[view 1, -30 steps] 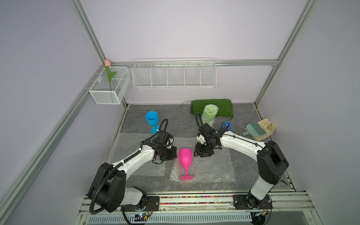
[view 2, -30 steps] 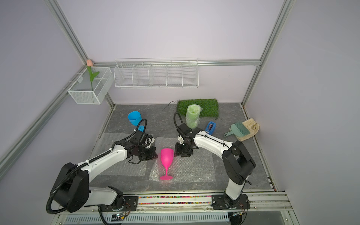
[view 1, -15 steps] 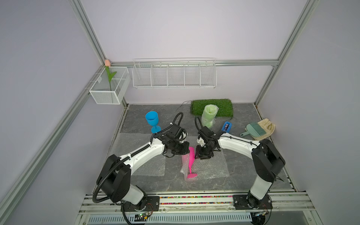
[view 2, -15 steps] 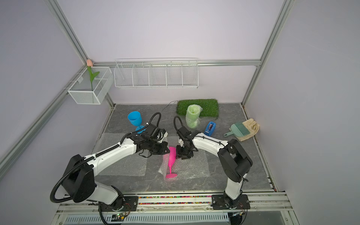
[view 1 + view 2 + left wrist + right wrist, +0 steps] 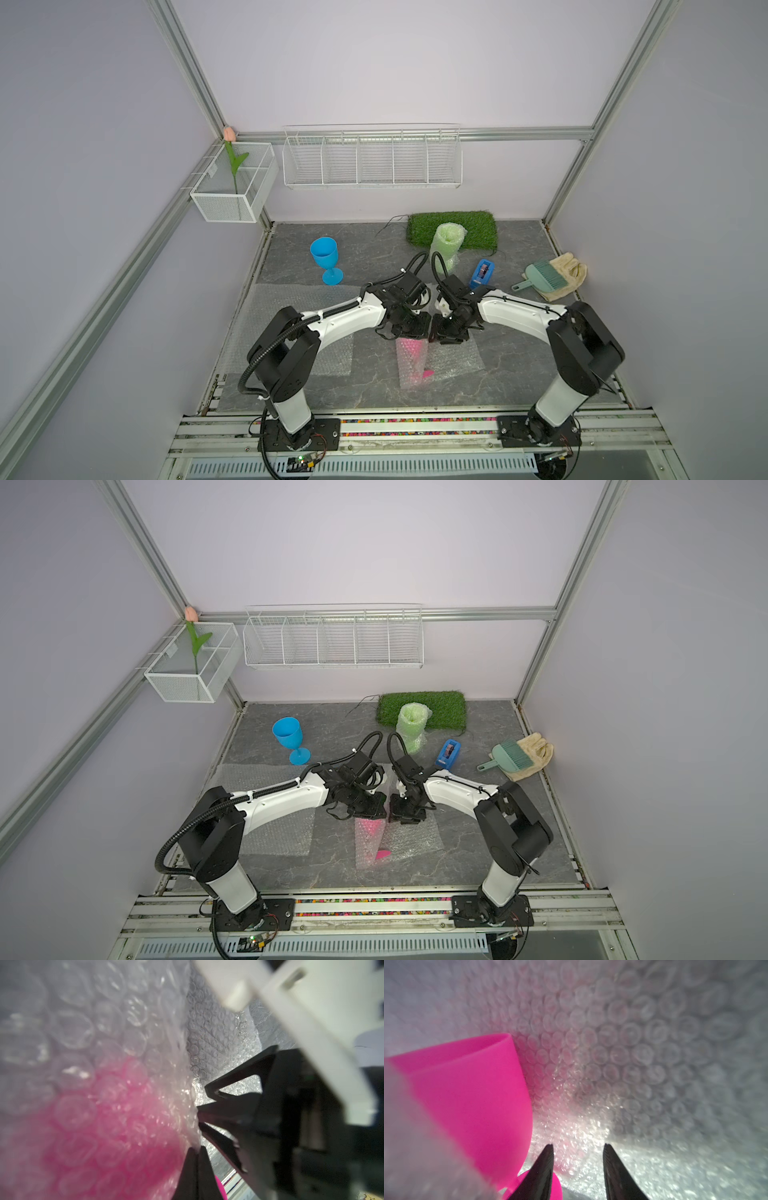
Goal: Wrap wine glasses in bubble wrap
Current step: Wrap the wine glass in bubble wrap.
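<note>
The hot pink wine glass [image 5: 411, 356] [image 5: 371, 831] lies on its side on a bubble wrap sheet [image 5: 457, 358] [image 5: 412, 840], with a flap of that sheet folded over its bowl and its foot [image 5: 428, 375] and the right side of its bowl bare. My left gripper [image 5: 197, 1148] [image 5: 411, 332] is shut on the edge of that flap, at the bowl end. My right gripper [image 5: 578, 1145] [image 5: 441, 335] stands open just beside the pink bowl [image 5: 471, 1095], its tips over the wrap with nothing between them. The blue wine glass [image 5: 325, 257] [image 5: 288, 734] stands upright at the back left. The green one [image 5: 445, 245] [image 5: 411, 725] stands wrapped in front of the grass mat.
A second bubble wrap sheet [image 5: 282, 316] lies flat under my left arm. At the back right are a grass mat [image 5: 478, 226], a blue tape dispenser [image 5: 482, 274], a teal brush [image 5: 540, 276] and a glove [image 5: 571, 270]. A wire rack [image 5: 372, 158] and a mesh box [image 5: 232, 195] hang on the walls.
The pink glass shifted a little to the right, still lying down. My left gripper swept right, pulling the wrap's edge over it. My right gripper stayed close by the bowl.
</note>
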Robot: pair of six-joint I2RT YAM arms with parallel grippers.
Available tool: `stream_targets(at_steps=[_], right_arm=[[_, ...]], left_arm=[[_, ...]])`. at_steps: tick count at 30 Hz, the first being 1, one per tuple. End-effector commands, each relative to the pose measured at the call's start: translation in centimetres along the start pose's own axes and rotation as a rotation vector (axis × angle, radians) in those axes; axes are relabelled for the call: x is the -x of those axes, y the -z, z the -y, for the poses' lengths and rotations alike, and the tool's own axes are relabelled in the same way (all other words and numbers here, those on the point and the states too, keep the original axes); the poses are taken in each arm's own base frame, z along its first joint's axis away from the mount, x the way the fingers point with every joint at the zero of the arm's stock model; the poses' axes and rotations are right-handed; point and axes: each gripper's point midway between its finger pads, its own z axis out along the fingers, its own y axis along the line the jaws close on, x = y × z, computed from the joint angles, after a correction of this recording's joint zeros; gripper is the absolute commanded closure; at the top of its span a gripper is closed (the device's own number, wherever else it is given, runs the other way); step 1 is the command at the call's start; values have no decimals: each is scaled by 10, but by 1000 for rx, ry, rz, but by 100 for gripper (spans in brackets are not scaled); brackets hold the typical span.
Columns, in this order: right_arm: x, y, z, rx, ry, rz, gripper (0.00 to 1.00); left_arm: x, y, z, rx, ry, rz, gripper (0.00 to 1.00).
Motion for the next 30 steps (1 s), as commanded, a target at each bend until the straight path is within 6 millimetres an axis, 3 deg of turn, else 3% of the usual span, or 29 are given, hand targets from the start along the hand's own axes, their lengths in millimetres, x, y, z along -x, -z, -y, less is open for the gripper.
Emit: stream_targets(at_steps=[1,5,10,19,24,26,30], right_arm=[[13,24,-20,179,1,84,53],[21,36,-47,372,-2,107,50],[28,24,-55,433,-36,68,51],[37,18,-46,386,-51,74,80],[47,19,-39,316,-25,91,90],[52,17,-36,298,-20,96,92],[60,13,-29,233,-1,109,93]], left_arm=[[11,1,5,-9,5,40,100],[13,1,8,-24,7,51,100],[18,6,14,-52,6,80,100],[26,24,13,-25,17,152,100],[32,47,7,43,29,216,66],[31,56,-1,95,35,229,47],[27,64,-22,210,78,244,25]])
